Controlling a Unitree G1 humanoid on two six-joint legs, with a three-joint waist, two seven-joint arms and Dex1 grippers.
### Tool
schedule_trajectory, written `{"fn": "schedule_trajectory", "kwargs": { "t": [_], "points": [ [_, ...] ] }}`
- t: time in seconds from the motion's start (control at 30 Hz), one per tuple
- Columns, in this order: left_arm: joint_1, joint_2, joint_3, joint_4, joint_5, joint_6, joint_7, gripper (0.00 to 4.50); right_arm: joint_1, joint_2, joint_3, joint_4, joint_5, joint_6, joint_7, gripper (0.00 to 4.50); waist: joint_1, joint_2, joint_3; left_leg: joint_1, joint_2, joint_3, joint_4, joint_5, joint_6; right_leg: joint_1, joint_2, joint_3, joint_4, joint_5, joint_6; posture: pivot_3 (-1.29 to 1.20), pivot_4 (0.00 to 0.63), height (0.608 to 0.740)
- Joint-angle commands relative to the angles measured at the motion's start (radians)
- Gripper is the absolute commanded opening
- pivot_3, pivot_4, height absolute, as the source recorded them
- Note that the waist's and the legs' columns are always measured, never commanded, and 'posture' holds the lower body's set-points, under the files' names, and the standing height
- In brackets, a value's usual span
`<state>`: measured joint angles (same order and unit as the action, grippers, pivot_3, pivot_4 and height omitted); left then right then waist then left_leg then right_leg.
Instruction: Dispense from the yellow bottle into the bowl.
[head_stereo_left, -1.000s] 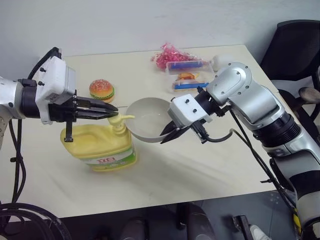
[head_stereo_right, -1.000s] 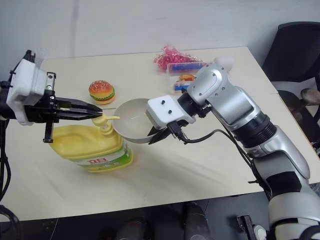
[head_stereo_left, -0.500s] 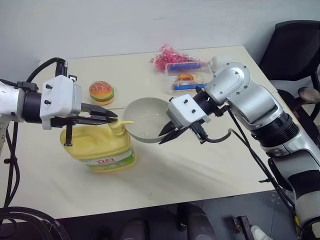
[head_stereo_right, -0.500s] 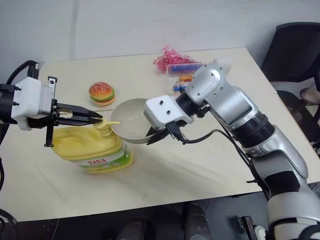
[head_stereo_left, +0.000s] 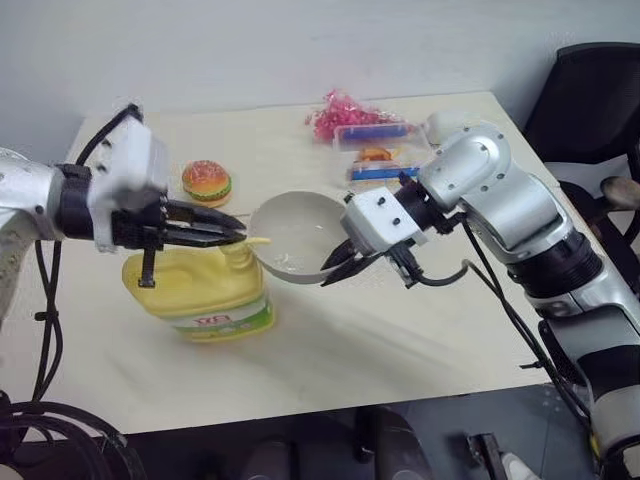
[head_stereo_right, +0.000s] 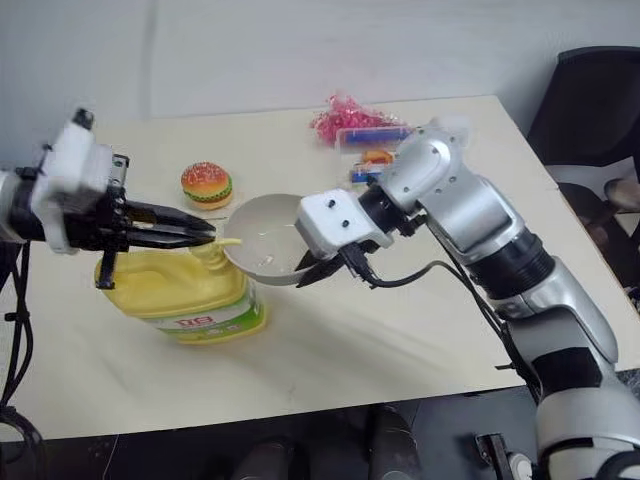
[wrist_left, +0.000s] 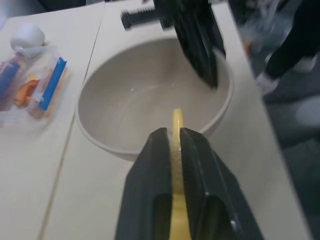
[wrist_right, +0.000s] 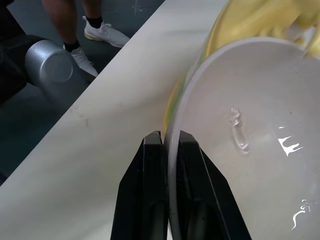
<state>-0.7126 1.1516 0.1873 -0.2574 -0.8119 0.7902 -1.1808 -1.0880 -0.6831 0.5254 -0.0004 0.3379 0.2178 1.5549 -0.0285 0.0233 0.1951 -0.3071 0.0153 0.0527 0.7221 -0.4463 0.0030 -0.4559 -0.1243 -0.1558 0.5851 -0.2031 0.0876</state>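
Yellow bottle's (head_stereo_left: 205, 290) spout over the bowl (head_stereo_left: 295, 238)

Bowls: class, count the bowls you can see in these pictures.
1. The bowl is held by its rim in the right gripper, under the spout of the yellow bottle. None seem hidden.

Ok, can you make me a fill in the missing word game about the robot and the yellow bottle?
1. The right gripper pinches the rim of the ____.
2. The yellow bottle has a pump whose spout reaches over the bowl, and the ____ gripper is right above it.
3. The toy behind the bottle looks like a ____.

Missing words: bowl; left; burger
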Motion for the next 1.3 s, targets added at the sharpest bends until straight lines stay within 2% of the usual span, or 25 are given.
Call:
{"fn": "schedule_trajectory", "kwargs": {
  "t": [0.03, 0.1, 0.2, 0.3, 0.33, 0.5, 0.67, 0.87, 0.97, 1.07, 1.2, 1.3],
  "points": [
    [-0.048, 0.075, 0.134, 0.019, -0.108, 0.123, 0.014, 1.76, 0.048, -0.051, -0.07, -0.038, -0.005, -0.013, 0.042, 0.0, -0.001, -0.002, 0.0, -0.004, 0.0, 0.0, 0.001, 0.0, 0.0, -0.004, 0.0, 0.0, 0.0, 0.0, 0.0, 0.0, 0.15, 0.74],
    [-0.036, 0.108, 0.188, 0.023, -0.13, 0.162, 0.019, 2.41, 0.096, -0.075, -0.086, -0.035, -0.023, -0.029, 0.02, 0.0, -0.002, -0.002, 0.0, -0.01, -0.001, 0.0, 0.003, 0.0, 0.0, -0.009, -0.001, -0.002, 0.0, 0.0, 0.001, 0.0, 0.15, 0.74],
    [0.072, 0.183, 0.357, 0.017, -0.116, 0.23, -0.014, 3.34, 0.233, -0.095, -0.115, 0.044, -0.124, -0.1, -0.109, 0.0, -0.002, -0.004, 0.0, -0.011, 0.0, 0.0, 0.002, 0.0, 0.0, -0.009, -0.001, -0.004, 0.0, 0.0, 0.001, 0.0, 0.15, 0.74],
    [0.207, 0.191, 0.517, -0.044, -0.111, 0.301, -0.03, 4.29, 0.311, -0.06, -0.137, 0.156, -0.224, -0.168, -0.247, 0.0, -0.004, -0.005, 0.0, -0.011, -0.001, 0.0, 0.002, 0.0, 0.0, -0.008, -0.001, -0.003, -0.001, 0.0, 0.001, 0.0, 0.15, 0.74],
    [0.242, 0.189, 0.558, -0.062, -0.114, 0.318, -0.033, 4.47, 0.326, -0.05, -0.143, 0.184, -0.246, -0.19, -0.275, 0.0, -0.005, -0.005, 0.0, -0.011, -0.001, 0.001, 0.003, 0.0, 0.0, -0.008, -0.001, -0.002, -0.001, 0.0, 0.001, 0.0, 0.15, 0.74],
    [0.385, 0.158, 0.722, -0.151, -0.125, 0.378, -0.037, 4.47, 0.386, 0.004, -0.163, 0.347, -0.326, -0.28, -0.406, 0.0, -0.008, -0.005, 0.0, -0.009, 0.0, 0.001, 0.003, 0.002, -0.003, -0.008, -0.001, -0.001, 0.002, 0.001, -0.001, 0.0, 0.15, 0.74],
    [0.426, 0.15, 0.759, -0.173, -0.136, 0.372, -0.021, 4.5, 0.403, 0.026, -0.199, 0.369, -0.321, -0.271, -0.433, 1.59, -0.005, -0.005, 0.0, -0.009, 0.0, 0.0, 0.003, 0.002, -0.004, -0.008, -0.001, -0.001, 0.002, 0.001, -0.002, 0.0, 0.15, 0.74],
    [0.491, 0.146, 0.77, -0.176, -0.111, 0.326, -0.048, 4.5, 0.414, -0.084, -0.309, 0.224, -0.172, -0.206, -0.249, 3.66, -0.002, -0.005, 0.001, -0.01, 0.0, -0.001, 0.003, 0.002, -0.004, -0.008, -0.001, -0.002, 0.002, 0.001, -0.002, 0.0, 0.15, 0.74],
    [0.54, 0.147, 0.781, -0.176, -0.095, 0.303, -0.087, 4.5, 0.39, -0.173, -0.384, 0.189, -0.066, -0.115, -0.126, 3.66, 0.001, -0.005, 0.001, -0.01, 0.0, -0.001, 0.003, 0.002, -0.004, -0.008, -0.001, -0.002, 0.001, 0.001, -0.002, 0.0, 0.15, 0.74],
    [0.573, 0.138, 0.805, -0.155, -0.108, 0.309, -0.116, 4.5, 0.317, -0.29, -0.458, 0.243, 0.029, -0.027, 0.01, 3.66, 0.0, -0.004, 0.001, -0.01, 0.0, 0.0, 0.003, 0.002, -0.003, -0.008, -0.001, -0.002, 0.001, 0.001, -0.002, 0.0, 0.15, 0.74],
    [0.613, 0.137, 0.81, -0.125, -0.061, 0.268, -0.137, 4.5, 0.213, -0.48, -0.406, 0.399, 0.115, 0.022, 0.06, 3.66, 0.001, -0.001, 0.003, -0.009, 0.0, 0.0, 0.002, 0.002, -0.003, -0.008, -0.001, -0.002, 0.0, 0.001, -0.002, 0.0, 0.15, 0.74],
    [0.63, 0.135, 0.804, -0.112, -0.037, 0.228, -0.144, 4.5, 0.181, -0.515, -0.377, 0.458, 0.151, 0.02, 0.06, 3.66, -0.002, -0.003, 0.002, -0.009, 0.001, 0.0, 0.0, 0.002, -0.004, -0.008, 0.0, -0.002, 0.0, 0.0, -0.004, 0.0, 0.15, 0.74]
  ]
}}
